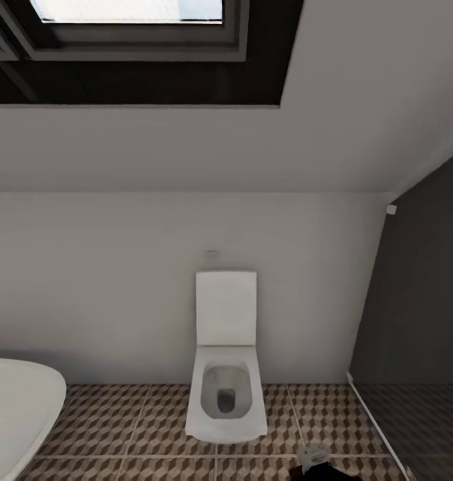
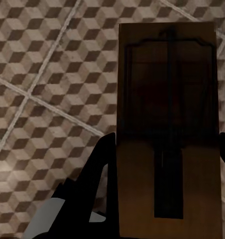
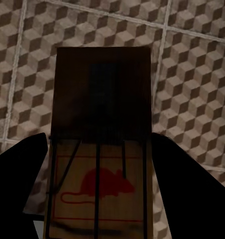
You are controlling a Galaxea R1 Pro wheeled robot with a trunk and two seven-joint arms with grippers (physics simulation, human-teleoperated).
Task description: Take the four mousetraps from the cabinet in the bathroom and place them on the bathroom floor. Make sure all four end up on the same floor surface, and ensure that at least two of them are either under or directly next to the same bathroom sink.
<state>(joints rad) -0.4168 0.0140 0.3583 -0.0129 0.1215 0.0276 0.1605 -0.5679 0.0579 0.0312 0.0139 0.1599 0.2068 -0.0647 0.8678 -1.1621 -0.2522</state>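
In the left wrist view my left gripper [image 2: 165,154] is shut on a mousetrap [image 2: 167,99], a brown wooden board with a dark wire bar, held above the cube-patterned bathroom floor [image 2: 43,74]. My right gripper [image 3: 100,159] is shut on a second mousetrap [image 3: 102,89], which carries a red mouse print and dark wires, also over the floor tiles [image 3: 192,74]. Dark fingers [image 3: 28,169] flank that board on both sides. The cabinet and the sink are out of view.
Ahead stands a white toilet [image 1: 225,374] against the white wall, on the tiled floor [image 1: 119,421]. A white bathtub rim [image 1: 19,407] curves in at the left. A dark glass partition [image 1: 420,321] closes off the right. A small grey robot part [image 1: 313,459] shows at the bottom edge.
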